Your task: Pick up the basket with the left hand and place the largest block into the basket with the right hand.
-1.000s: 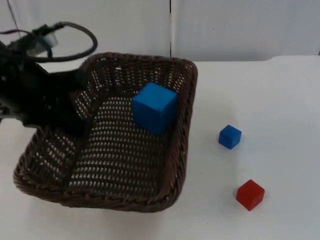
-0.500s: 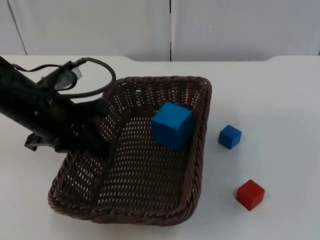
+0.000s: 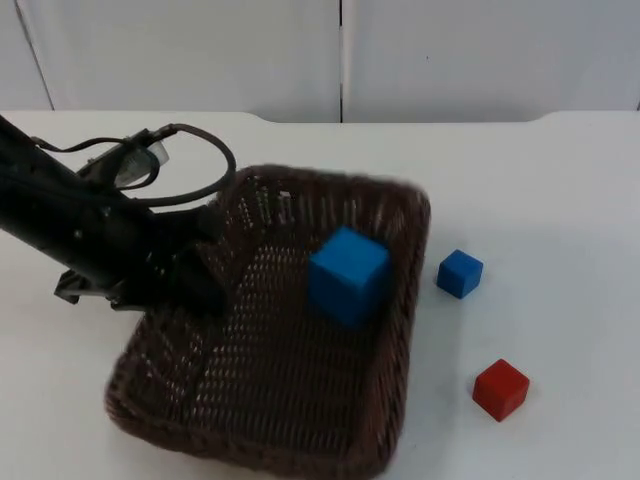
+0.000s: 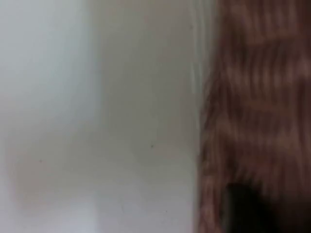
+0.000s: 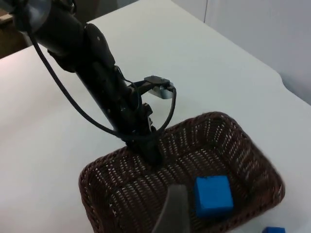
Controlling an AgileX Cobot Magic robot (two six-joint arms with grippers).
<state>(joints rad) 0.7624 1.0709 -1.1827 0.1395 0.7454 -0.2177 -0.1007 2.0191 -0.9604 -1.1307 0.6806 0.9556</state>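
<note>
basket (image 3: 300, 420) with large blue block (image 3: 348, 275) has shifted slightly right.

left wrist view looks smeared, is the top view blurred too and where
Left wrist view: heavy motion smear, only the basket weave and white table can be made out. Top view: the basket rim looks soft, while the small blue block and red block stay crisp. Right wrist view: sharp.

A robot lab test bench: a bare white counter (image 3: 560, 180) backed by a plain grey partition wall (image 3: 480, 55), with coloured test blocks.
</note>
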